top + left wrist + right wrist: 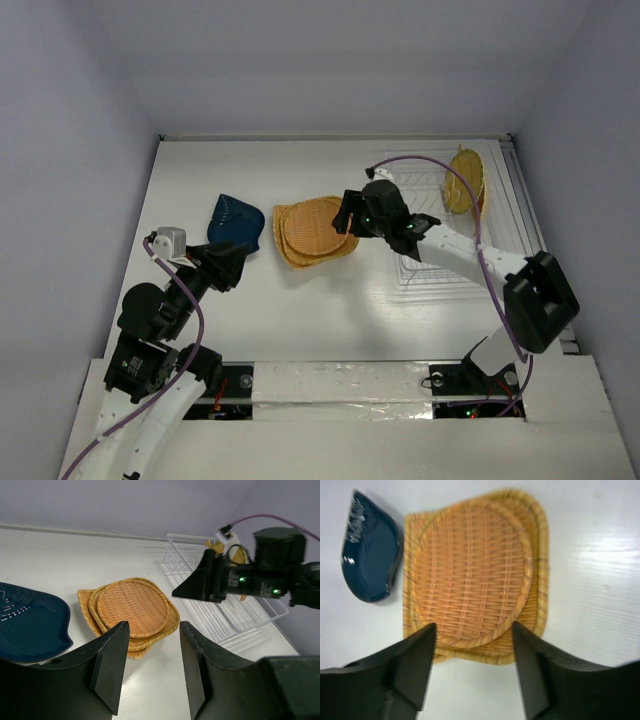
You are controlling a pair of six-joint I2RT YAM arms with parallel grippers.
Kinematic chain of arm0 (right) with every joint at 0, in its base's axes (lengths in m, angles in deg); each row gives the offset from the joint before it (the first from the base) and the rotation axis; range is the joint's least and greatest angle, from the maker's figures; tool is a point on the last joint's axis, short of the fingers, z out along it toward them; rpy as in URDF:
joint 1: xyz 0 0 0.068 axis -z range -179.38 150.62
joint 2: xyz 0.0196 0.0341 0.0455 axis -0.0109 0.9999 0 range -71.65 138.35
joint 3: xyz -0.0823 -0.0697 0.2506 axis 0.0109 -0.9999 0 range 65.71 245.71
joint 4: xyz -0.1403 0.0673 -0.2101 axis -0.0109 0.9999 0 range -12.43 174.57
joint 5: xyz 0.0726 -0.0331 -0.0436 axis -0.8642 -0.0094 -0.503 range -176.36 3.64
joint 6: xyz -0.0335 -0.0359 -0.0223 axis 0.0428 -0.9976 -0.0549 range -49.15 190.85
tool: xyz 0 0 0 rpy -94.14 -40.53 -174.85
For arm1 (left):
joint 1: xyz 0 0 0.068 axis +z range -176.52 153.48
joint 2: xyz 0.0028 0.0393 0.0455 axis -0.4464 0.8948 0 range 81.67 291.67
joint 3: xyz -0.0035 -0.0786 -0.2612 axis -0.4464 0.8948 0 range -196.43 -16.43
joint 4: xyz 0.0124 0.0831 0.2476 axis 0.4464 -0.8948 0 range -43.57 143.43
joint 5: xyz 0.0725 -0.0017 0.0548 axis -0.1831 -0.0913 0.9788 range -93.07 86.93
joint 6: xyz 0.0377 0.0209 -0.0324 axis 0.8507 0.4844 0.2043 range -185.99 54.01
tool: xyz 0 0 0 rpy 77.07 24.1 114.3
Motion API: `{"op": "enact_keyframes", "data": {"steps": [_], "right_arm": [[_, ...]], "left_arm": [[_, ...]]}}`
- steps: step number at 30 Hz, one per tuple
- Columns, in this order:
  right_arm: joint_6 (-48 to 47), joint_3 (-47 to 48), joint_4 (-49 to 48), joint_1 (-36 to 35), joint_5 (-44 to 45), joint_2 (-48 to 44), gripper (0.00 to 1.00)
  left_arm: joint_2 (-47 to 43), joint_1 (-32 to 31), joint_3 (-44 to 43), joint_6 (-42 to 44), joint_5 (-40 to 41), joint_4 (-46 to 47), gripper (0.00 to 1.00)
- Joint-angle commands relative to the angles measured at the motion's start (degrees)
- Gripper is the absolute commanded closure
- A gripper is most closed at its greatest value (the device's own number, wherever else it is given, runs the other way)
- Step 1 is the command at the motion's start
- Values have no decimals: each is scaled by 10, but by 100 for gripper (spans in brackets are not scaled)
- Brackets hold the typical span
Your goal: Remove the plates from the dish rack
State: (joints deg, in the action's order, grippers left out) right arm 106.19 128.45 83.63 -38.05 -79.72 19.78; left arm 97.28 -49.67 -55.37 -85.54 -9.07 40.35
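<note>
Landmark for everything below: stack of orange plates [315, 232], flat on bench [330, 320], roughly mid-bench. At least 3 woven-look layers, top one rounder and set a bit off-centre on the squarer ones under it.

Just left of stack in top view: dark blue plate [236, 222], flat on bench. Close to stack's edge but apart, w/ a narrow strip of bench between them in rt wrist view.

Right of stack, well apart: dish rack [455, 250]. Yellow-green plate [464, 181] upright at rack's end farthest from stack, between dividers. Sliver of orange beside it, too small to tell what.

Over stack's right edge: rt pincer [350, 212], pointing down at it. Jaws wide apart, nothing between them. In wrist view, fingers [412, 670] hanging above one rim of stack, top plate filling the gap. Touching the plate or not: can't tell.

Left of stack and nearer the arm bases, by blue plate's near edge: lt pincer [225, 262]. Jaws abt half apart, empty, holding nothing. Stack in plain sight through the gap in lt wrist view.
</note>
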Motion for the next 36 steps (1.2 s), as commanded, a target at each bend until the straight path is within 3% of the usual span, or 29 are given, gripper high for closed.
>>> {"op": "enact_keyframes", "data": {"steps": [1,2,4,5,6,10,13,17,18,20,24,29,36], "right_arm": [[-25,18,25,-2,105,-74,37],[-41,19,30,-2,149,-100,57],[-60,23,50,7,167,-113,77],[-71,24,56,30,187,-147,94],[-75,23,61,46,189,-158,100],[-102,7,77,168,184,-209,100],[-128,25,112,249,190,-210,97],[-170,69,136,300,236,-176,34],[-173,80,145,310,234,-162,32],[-181,104,152,338,220,-123,32],[-187,129,140,373,185,-73,35],[-196,185,168,387,189,-8,41],[-213,200,173,392,194,36,53]], "left_arm": [[-3,2,5,3,-9,30,58],[-3,2,5,3,-9,31,58],[-5,2,6,3,-9,31,58],[-6,2,6,3,-10,31,58],[-8,2,6,3,-10,31,58],[-14,2,6,4,-11,31,60],[-19,2,6,5,-10,31,66],[-26,-3,4,4,-6,30,74],[-30,-8,4,4,-4,30,76],[-32,-8,4,5,-2,29,83],[-41,-14,4,4,2,27,84],[-47,-19,4,4,5,26,69],[-52,-24,4,5,6,27,64]]}}
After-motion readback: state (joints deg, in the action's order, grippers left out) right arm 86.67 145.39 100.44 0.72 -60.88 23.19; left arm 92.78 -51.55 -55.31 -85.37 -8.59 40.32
